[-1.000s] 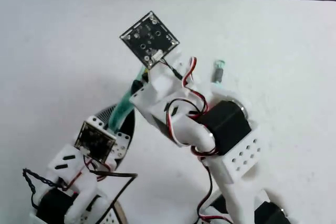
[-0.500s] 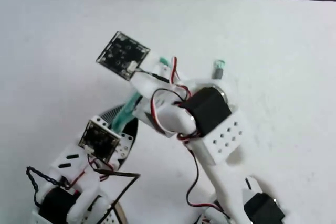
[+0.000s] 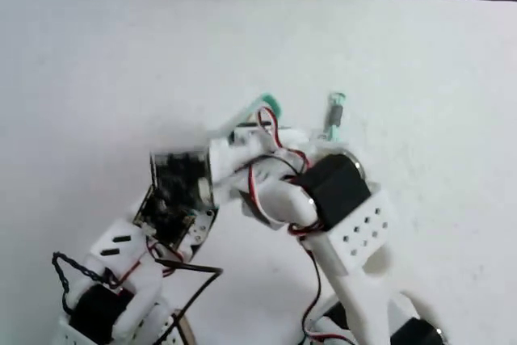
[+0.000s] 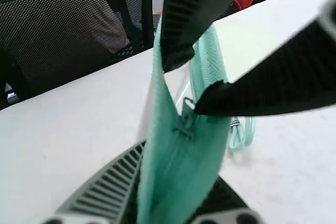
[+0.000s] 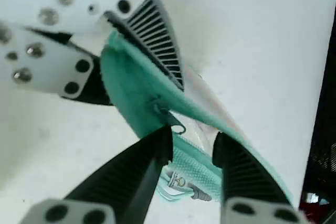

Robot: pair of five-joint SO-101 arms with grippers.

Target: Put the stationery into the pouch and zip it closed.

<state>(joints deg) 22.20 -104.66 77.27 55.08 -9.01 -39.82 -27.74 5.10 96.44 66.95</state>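
Note:
The teal pouch (image 4: 170,166) is held up on edge off the white table, with my left gripper (image 4: 176,205) shut on its lower end. In the right wrist view the pouch (image 5: 131,80) runs from the left gripper's ribbed finger (image 5: 155,32) to my right gripper (image 5: 193,136). That gripper is open and straddles the zipper edge. The small metal zipper pull (image 5: 176,126) sits beside one fingertip, touching it. In the left wrist view the pull (image 4: 187,109) lies between the right gripper's black fingers (image 4: 184,19). A small grey-green stationery piece (image 3: 334,111) lies on the table beyond the arms.
Both arms crowd the near middle of the table (image 3: 97,78), the right arm's wrist (image 3: 343,199) over the left arm's wrist. A teal strap loop (image 4: 241,132) lies on the table, apart from the pouch. A mesh chair (image 4: 63,30) stands past the table's edge.
The right arm's wrist has swung left and down toward the left arm, sliding its gripper along the pouch. The pouch's far end now pokes out behind it. The left arm shifted slightly.

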